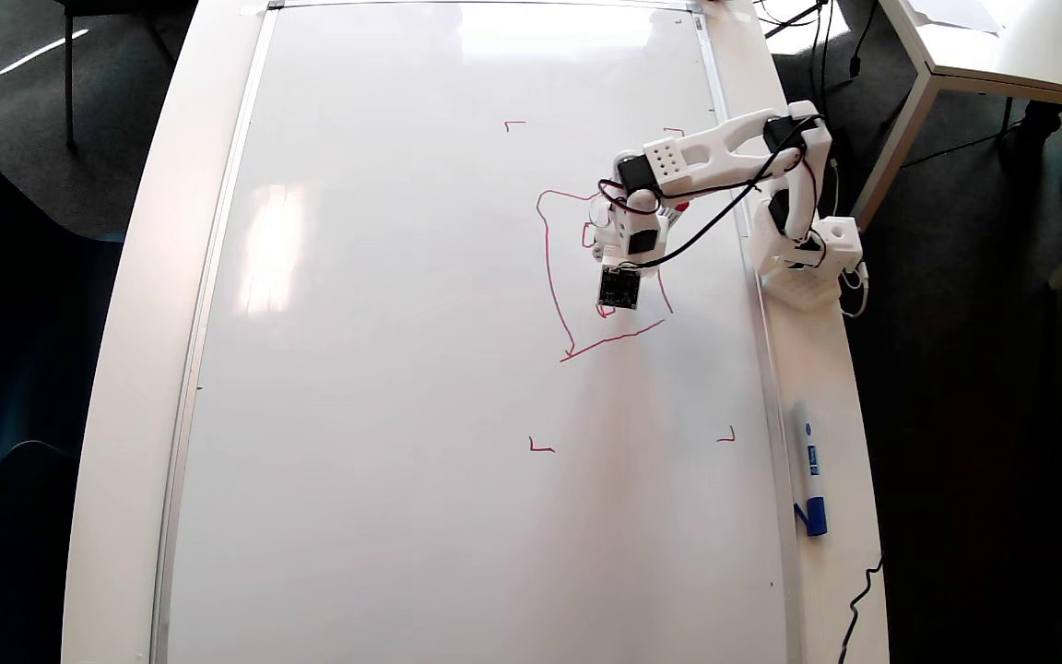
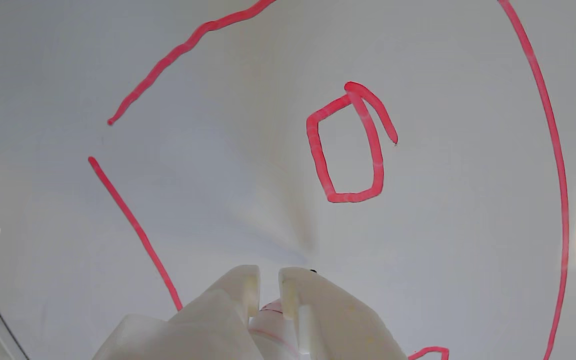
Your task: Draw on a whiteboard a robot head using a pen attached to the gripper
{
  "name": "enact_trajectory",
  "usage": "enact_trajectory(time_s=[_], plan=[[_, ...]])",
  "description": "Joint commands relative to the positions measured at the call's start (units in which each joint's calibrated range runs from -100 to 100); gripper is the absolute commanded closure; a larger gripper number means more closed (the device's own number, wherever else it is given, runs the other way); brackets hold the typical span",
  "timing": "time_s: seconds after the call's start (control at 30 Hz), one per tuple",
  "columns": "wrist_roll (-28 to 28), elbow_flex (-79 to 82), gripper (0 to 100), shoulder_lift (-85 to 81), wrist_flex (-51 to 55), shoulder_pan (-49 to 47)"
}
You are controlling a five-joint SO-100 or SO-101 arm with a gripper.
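Where the wrist view looks down, the gripper [image 2: 268, 280] has its two white fingers drawn narrow around the pen [image 2: 268, 320], glimpsed between them with a red mark. Whiteboard [image 2: 208, 200]: glossy, directly beneath. Robot head [image 2: 350, 145]: small closed red box ahead of the fingertips, outline strokes either side. Overhead, the gripper [image 1: 607, 247] sits inside the red outline [image 1: 551, 277]; blue-capped marker [image 1: 809, 466] lies well apart on the white table [image 1: 125, 369].

Whiteboard [image 1: 383, 369] lying on the table [image 1: 125, 387], arm base [image 1: 803, 263] on the table at the board's right edge in the overhead view, gripper [image 1: 607, 242] over the robot head [image 1: 551, 277] outline, spare marker [image 1: 809, 466] on the table below the base
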Motion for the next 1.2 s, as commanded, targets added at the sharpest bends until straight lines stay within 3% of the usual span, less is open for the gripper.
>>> enact_trajectory(time_s=[0.0,0.47,0.83,1.17], plan=[[0.03,-1.26,99,0.18,0.49,0.34],[-0.13,-1.63,99,2.70,0.84,0.71],[0.19,-1.35,99,2.44,0.75,9.33],[0.19,1.55,99,2.28,3.88,9.33]])
